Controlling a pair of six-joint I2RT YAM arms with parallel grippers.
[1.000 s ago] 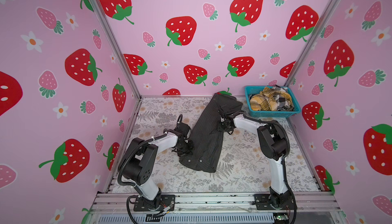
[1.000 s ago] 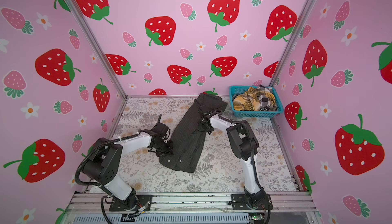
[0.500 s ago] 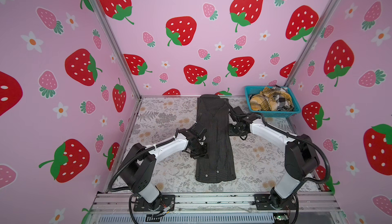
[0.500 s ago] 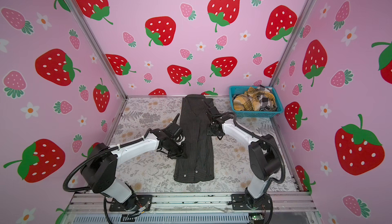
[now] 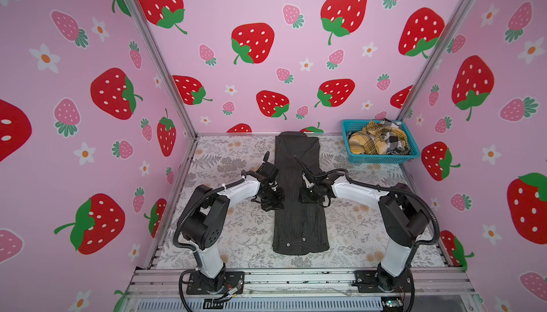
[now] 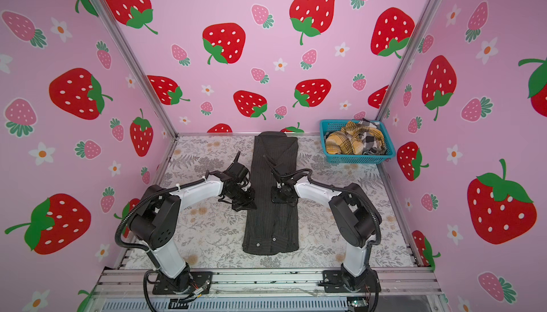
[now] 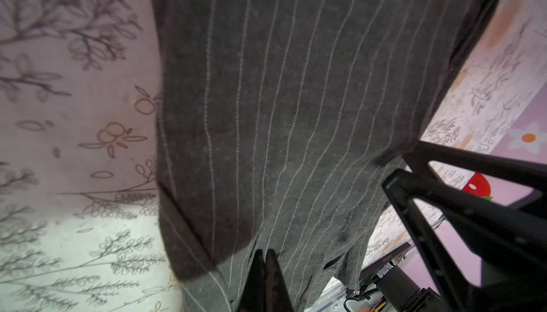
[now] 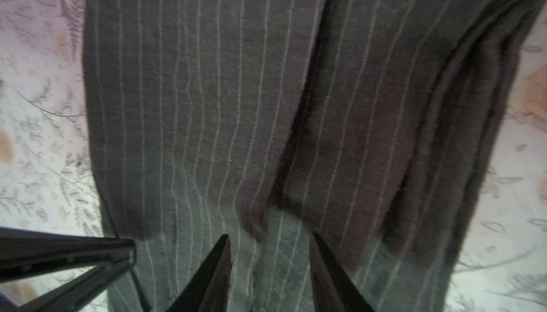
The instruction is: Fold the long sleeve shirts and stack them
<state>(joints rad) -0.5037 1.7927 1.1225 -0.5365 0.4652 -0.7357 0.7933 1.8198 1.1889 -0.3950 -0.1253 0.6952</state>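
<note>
1. The dark pinstriped shirt (image 5: 297, 224) lies as a long narrow strip along the middle of the worktop (image 5: 231, 236), far to near.
2. Left claw (image 7: 265, 255): closed, tips together at the shirt's left edge.
3. Right claw (image 8: 270, 241): fingers parted over the shirt.
4. Plaid and check shirts (image 5: 376, 140) lie in the teal basket (image 5: 381, 158), far right.

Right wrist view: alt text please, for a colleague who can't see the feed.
A dark charcoal pinstriped shirt fills most of the frame, lying on the floral table cover with a lengthwise fold edge running down it. In the foreground the right gripper points at the cloth, jaws apart.
</note>
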